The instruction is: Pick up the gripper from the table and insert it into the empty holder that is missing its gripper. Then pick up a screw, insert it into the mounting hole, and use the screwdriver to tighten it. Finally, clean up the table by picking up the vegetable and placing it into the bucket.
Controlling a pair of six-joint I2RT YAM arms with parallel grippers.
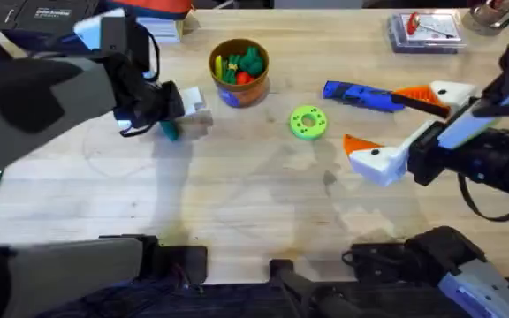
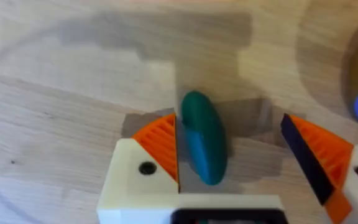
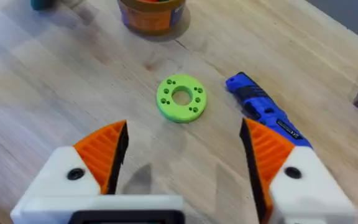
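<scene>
The dark-green vegetable [image 2: 204, 144] lies on the table between the orange pads of my left gripper [image 2: 241, 155], which is open, with one pad [image 2: 160, 144] against the vegetable's side. From overhead, the left gripper [image 1: 178, 117] is over the vegetable [image 1: 168, 132], left of the bucket [image 1: 239, 87]. My right gripper [image 3: 185, 155] hangs open and holds nothing. It is just short of the green disc [image 3: 181, 98] and beside the blue screwdriver [image 3: 261, 110]. Overhead, the right gripper [image 1: 394, 119] is near the screwdriver [image 1: 359, 94]. The loose gripper, empty holder and screw are out of view.
Yellow, green and red toy foods fill the bucket. The green ring-shaped disc [image 1: 307, 122] lies mid-table. A clear plastic case [image 1: 424, 31] sits at the back right, and dark boxes [image 1: 47, 12] stand at the back left.
</scene>
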